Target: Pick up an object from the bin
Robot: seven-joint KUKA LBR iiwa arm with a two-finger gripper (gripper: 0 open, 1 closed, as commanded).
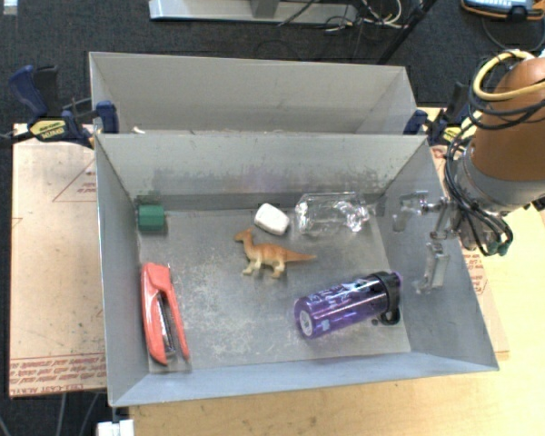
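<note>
Orange-capped arm (513,125) over bin's (254,162) right wall, hand (418,248) low, spread apart, empty, near purple bottle (345,305).

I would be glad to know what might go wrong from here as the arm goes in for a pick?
The jaws hang open close to the bin's right wall, so a descent here might scrape it. The purple bottle nearest them lies on its side and could roll or slip from a pinch. The crumpled clear plastic lies close beside the white block; a grab there may catch both.
</note>
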